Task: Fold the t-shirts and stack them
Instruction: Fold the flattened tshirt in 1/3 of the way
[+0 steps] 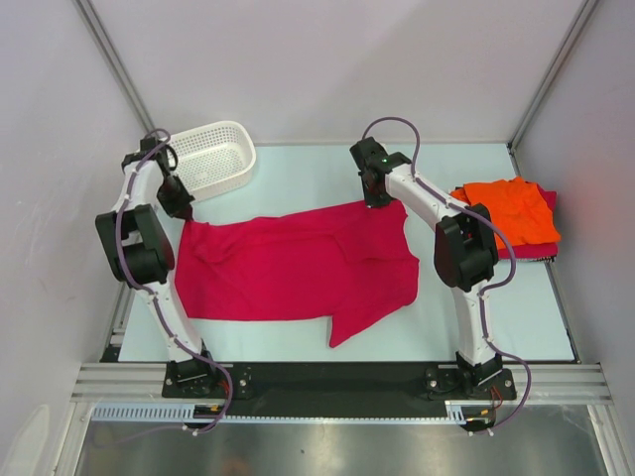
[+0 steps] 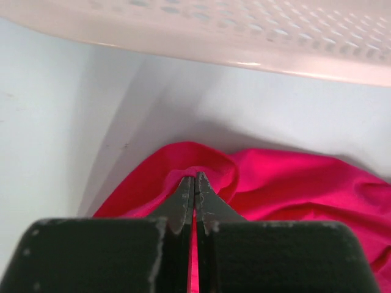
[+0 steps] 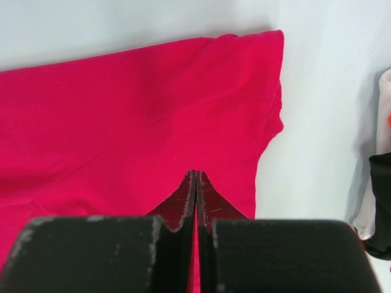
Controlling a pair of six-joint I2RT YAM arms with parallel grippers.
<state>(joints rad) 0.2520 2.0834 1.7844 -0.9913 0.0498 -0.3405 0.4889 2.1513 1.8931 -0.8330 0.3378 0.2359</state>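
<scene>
One pinch point on crimson t-shirt, spread flat mid-table: far-left corner nipped by left gripper, far-right part lying unpinched beneath right gripper, shut and empty. Looks like a one-handed hold for spreading out that corner. At right, folded orange t-shirt stacked over another crimson one. Far left, white mesh basket: nothing visible inside.
</scene>
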